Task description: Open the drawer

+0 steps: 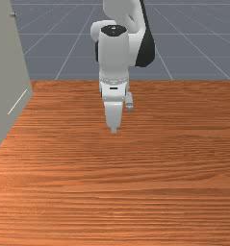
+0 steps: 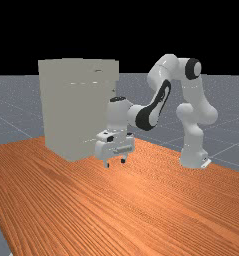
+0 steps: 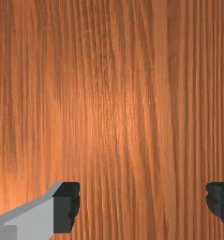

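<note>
The front view faces the arm (image 2: 193, 92) from across the table (image 1: 135, 192), angled down and fairly near, cropping the cabinet (image 2: 73, 110). The far view looks from off to one side, farther back and lower, taking in arm and cabinet whole. Both share cabinet, gripper (image 2: 115, 163) and tabletop. The wrist view, closest, looks down past the fingers (image 3: 64, 208) onto the wood.

Cabinet (image 1: 6, 67) partly beyond the front view's left edge

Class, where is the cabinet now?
The cabinet stands at the front view's left edge; in the far view, it is behind the gripper and mostly left of it.
</note>
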`<state>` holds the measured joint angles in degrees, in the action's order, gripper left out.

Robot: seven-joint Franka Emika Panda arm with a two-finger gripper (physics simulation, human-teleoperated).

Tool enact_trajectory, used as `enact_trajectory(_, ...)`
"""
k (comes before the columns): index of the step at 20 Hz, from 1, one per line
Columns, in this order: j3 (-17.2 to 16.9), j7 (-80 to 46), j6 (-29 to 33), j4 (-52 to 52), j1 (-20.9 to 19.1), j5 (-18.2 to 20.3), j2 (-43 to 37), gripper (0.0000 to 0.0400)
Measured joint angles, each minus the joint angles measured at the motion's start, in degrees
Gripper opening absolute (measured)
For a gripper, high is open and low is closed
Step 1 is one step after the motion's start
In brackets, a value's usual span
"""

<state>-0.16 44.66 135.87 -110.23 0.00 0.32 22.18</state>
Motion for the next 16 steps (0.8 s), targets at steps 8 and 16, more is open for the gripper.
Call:
enact_trajectory(8,-5.4,-45.81,-31.77,6.11,2.19,-3.2,-16.89,0.0051)
enact_trajectory(16,-6.85,-88.35,-40.61,9.49,2.82,-1.44,-17.45,0.0001)
